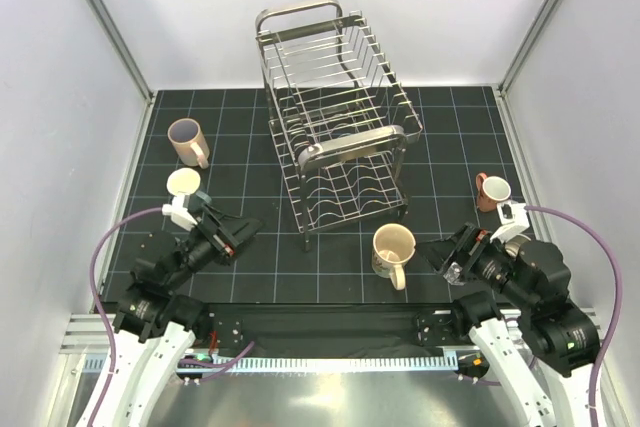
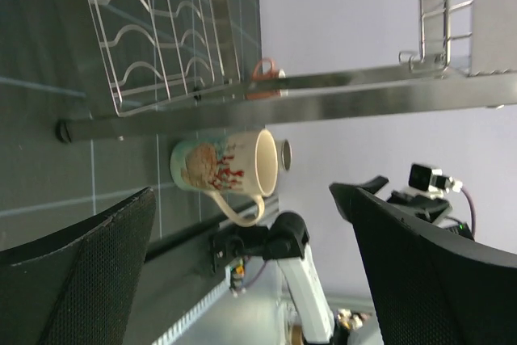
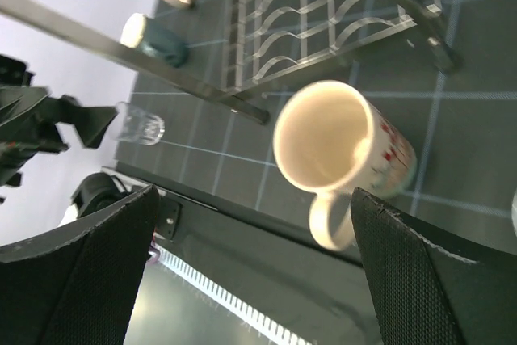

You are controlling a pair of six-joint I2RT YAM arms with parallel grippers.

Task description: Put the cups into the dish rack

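The steel wire dish rack [image 1: 352,139] stands empty at the middle of the black mat. A cream mug with red print [image 1: 392,250] sits upright in front of it. A salmon mug [image 1: 188,140] and a teal-grey mug [image 1: 185,185] stand at the left, and a red-brown mug [image 1: 491,190] stands at the right. My left gripper [image 1: 240,232] is open and empty, pointing right toward the cream mug [image 2: 226,163]. My right gripper [image 1: 450,252] is open and empty, with the cream mug [image 3: 339,147] just ahead of its fingers [image 3: 436,272], handle toward the mat's front edge.
A clear glass tumbler [image 3: 139,125] stands near the mat's front edge by the left arm. White walls close in the mat on three sides. The rack's lower rail [image 2: 323,94] crosses the left wrist view above the mug.
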